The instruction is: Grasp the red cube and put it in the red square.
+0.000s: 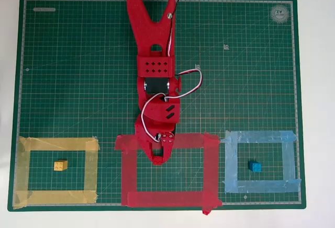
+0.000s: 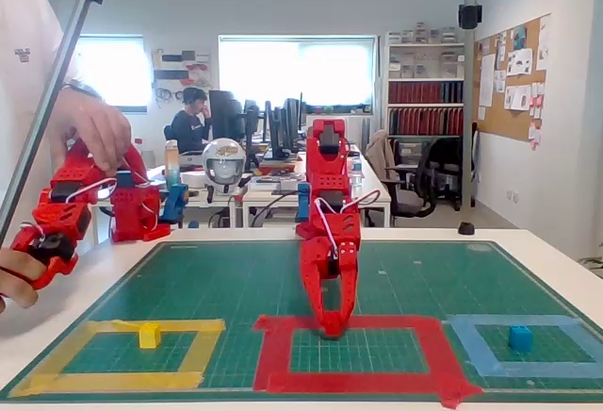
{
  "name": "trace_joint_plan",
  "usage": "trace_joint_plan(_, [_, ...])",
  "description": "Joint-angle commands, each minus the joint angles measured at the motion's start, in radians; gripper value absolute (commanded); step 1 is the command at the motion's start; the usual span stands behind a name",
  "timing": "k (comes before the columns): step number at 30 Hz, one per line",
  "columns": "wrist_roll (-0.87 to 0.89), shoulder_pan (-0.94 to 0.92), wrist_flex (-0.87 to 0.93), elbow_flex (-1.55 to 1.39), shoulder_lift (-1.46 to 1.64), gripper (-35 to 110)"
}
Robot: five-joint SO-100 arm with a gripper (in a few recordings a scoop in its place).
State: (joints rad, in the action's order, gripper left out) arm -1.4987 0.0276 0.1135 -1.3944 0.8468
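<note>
Red square (image 1: 170,199) lies on the green mat (image 1: 78,81). Its near strip (image 2: 349,380) runs in front of the hand and its far strip passes under it.

Hand (image 1: 159,158) slants down, with its tip (image 2: 332,326) low over the inner edge of the far strip, about midway along, at or just above the mat. In the fixed view the two fingers stand apart higher up and close in at the tip. Everything there is red on red, but the hand is most likely clamped on something. I cannot pick out the red cube against the hand and the tape, or tell whether it sits at the tip.

Left of the hand in both views is a yellow frame (image 1: 55,197), well apart from it, with a yellow cube (image 1: 60,165) resting inside (image 2: 149,336), clear of the tape.

Right of the hand in both views is a light-blue frame (image 1: 261,186), its left strip just beside the red square's right strip. A blue cube (image 1: 255,167) rests inside it (image 2: 520,338).

Behind the hand the red arm (image 1: 154,40) rises and runs back across the mat, with white wires looped at the wrist.

The mat lies on a white desk (image 1: 314,81).
</note>
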Motion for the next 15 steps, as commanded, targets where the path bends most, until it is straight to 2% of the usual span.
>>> trace_joint_plan(1, [-0.026,0.009,0.025,0.046,0.037,8])
trace_joint_plan(15, [-0.054,0.009,0.025,0.023,0.038,15])
